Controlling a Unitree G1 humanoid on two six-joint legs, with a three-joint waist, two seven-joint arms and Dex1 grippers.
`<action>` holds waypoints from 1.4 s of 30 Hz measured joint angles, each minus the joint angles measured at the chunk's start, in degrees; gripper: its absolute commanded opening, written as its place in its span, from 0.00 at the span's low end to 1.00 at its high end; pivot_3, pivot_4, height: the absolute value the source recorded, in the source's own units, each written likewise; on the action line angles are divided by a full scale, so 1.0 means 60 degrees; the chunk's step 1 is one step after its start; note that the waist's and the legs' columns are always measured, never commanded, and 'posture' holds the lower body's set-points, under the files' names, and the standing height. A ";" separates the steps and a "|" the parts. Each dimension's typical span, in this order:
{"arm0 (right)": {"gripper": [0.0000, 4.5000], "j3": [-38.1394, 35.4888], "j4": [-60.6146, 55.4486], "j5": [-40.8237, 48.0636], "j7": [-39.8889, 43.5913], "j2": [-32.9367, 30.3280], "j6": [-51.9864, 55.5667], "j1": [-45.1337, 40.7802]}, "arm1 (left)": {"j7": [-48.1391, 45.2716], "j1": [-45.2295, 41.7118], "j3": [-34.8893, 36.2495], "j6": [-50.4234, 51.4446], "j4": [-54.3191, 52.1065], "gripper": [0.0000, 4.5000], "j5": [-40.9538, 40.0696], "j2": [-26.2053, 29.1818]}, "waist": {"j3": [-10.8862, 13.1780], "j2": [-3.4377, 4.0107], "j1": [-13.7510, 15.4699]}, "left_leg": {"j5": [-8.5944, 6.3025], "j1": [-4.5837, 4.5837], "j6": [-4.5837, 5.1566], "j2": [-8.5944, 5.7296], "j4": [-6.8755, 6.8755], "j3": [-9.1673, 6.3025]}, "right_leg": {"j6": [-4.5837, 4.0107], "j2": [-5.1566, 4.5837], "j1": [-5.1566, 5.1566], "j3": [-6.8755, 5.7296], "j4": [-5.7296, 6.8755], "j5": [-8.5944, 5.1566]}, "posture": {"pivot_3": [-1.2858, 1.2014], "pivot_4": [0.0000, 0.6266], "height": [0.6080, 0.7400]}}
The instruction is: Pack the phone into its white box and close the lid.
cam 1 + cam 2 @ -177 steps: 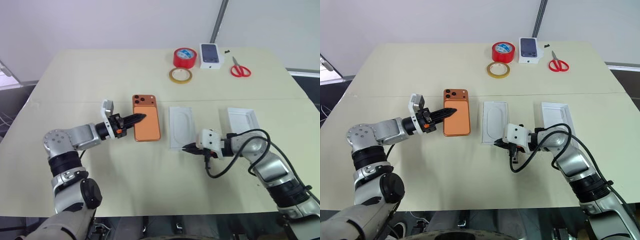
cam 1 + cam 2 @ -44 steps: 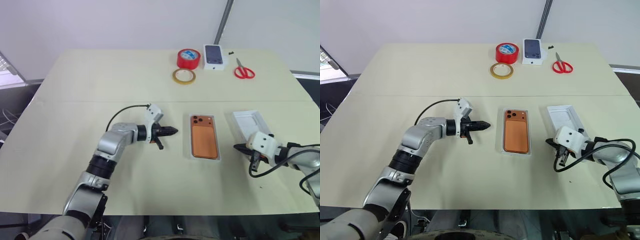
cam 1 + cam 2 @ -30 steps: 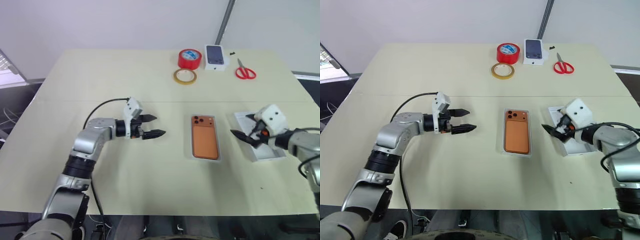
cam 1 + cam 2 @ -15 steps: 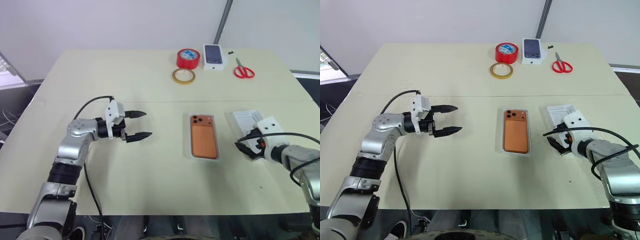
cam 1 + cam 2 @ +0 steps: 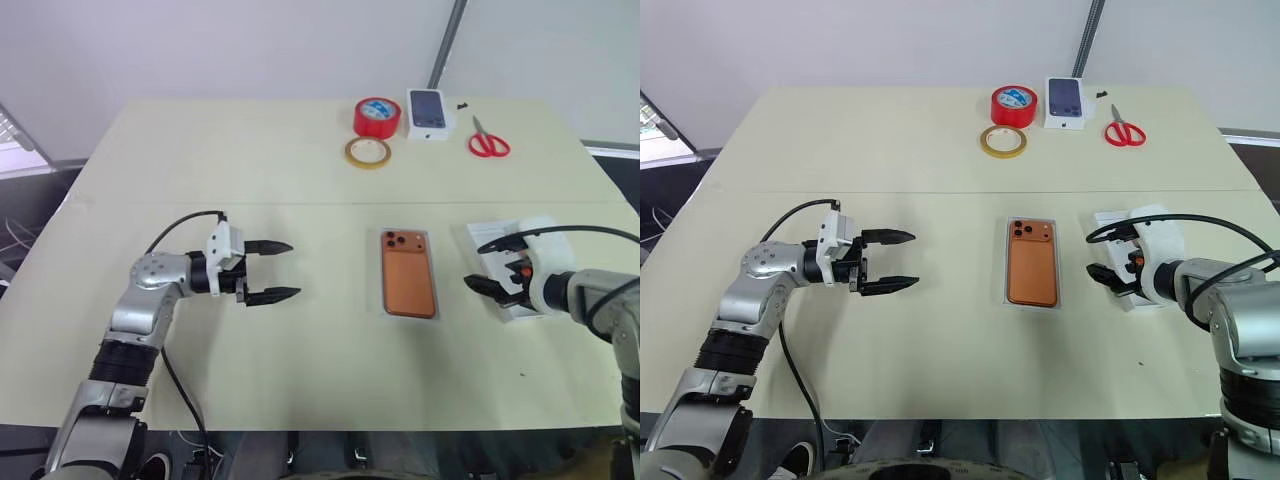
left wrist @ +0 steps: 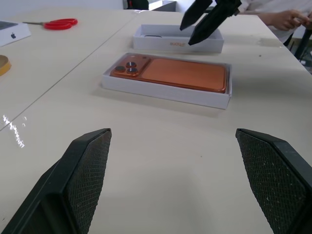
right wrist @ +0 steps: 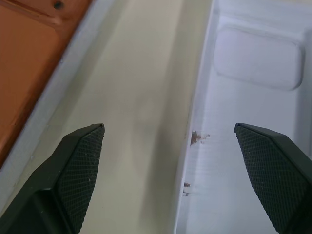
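In the middle of the pale table point(image 5: 300, 170), the flat orange phone point(image 5: 408, 285) with rounded corners is seen lying back-up inside the white box point(image 6: 165, 91), with its dark camera lenses in the corner pointing toward the far side of the table. Just to the right of the box, the white lid point(image 5: 508, 280) is laid hollow side up, and the right gripper point(image 5: 492, 284) is held over its near-left edge with its black fingers point(image 7: 80, 161) spread wide and nothing between them. Well to the left of the box, the left gripper point(image 5: 272, 270) is held above the bare table, pointed at the phone, and its fingers point(image 6: 87, 165) are spread wide and empty too.
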 measured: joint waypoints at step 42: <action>0.01 0.2384 0.2545 0.0112 -0.0119 -0.0653 0.0702 -0.2348 | 0.0774 0.0606 -0.0385 0.0411 -0.1041 0.95 -0.0015 -0.0402 | 0.0001 0.0002 -0.0092 | 0.0000 -0.0004 0.0000 0.0002 -0.0002 0.0002 | 0.0000 -0.0003 -0.0008 0.0000 0.0000 0.0000 | 0.52 0.24 1.00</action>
